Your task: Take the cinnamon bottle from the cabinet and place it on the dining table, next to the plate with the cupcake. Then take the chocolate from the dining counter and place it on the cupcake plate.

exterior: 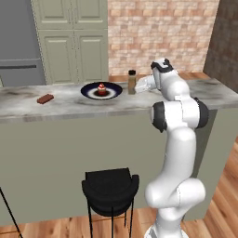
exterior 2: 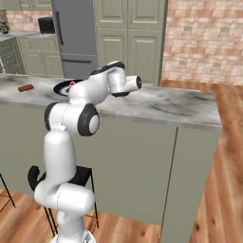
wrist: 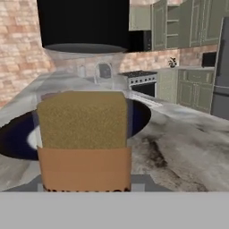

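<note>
The cinnamon bottle [exterior: 132, 82], clear with brown powder and a black cap, stands upright on the marble dining table [exterior: 65, 108], just right of the dark plate [exterior: 90, 93] that holds the cupcake [exterior: 101, 89]. My gripper [exterior: 138, 84] reaches in from the right and is shut on the bottle. In the hand view the bottle [wrist: 82, 112] sits very close, with the plate [wrist: 13, 138] behind it. The chocolate [exterior: 45, 98] lies flat on the same marble top, well left of the plate, and shows again as a small bar [exterior 2: 26, 88] in the right base view.
A black stool [exterior: 110, 186] stands on the near side of the counter by the robot's base. Behind the counter are a grey fridge [exterior: 18, 42] and tall sage pantry doors [exterior: 74, 42]. The marble top ends to the right [exterior 2: 209, 111].
</note>
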